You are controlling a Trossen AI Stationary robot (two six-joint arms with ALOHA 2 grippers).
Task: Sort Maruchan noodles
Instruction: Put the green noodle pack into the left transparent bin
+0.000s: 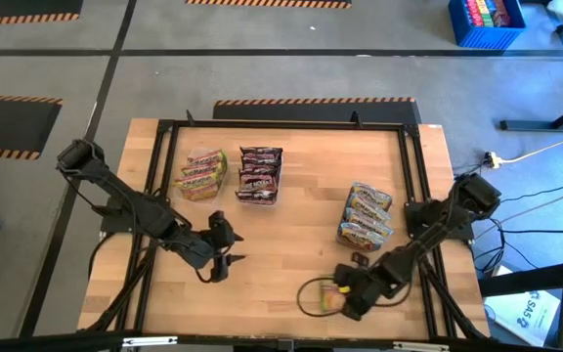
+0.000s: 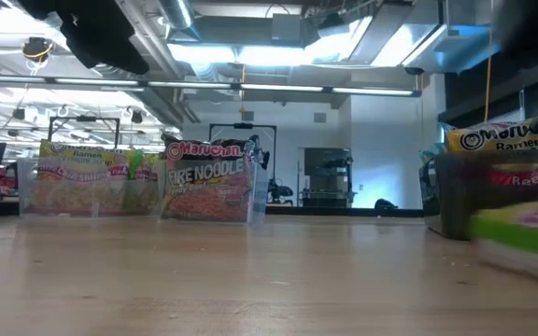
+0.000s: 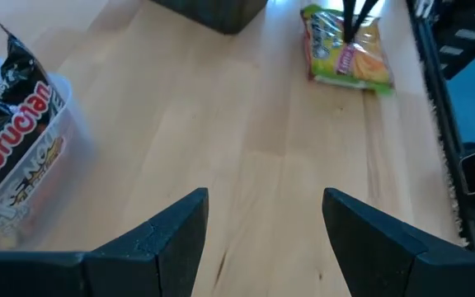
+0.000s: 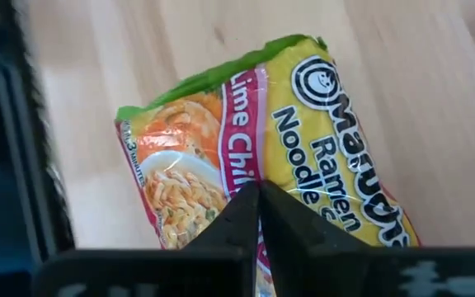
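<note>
A yellow-green Maruchan noodle packet is near the table's near edge, right of the middle. My right gripper holds it pinched and is carrying it. My left gripper hovers open over bare wood left of the middle, facing that packet with nothing between its fingers. Other noodle packets stand in two clear bins and one black bin: yellow-pink ones, dark maroon ones and orange-yellow ones. My right gripper meets the packet's printed top face near its middle, fingers slanting steeply down from the table's right side. The closed fingertips pinch the wrapper film, though they hide the exact spot. The packet hangs about flat, low over the wood.
A black cable loop hangs out from my right gripper around the packet. A black metal frame runs around the tabletop. Bare wood stretches between the two arms and in front of the bins.
</note>
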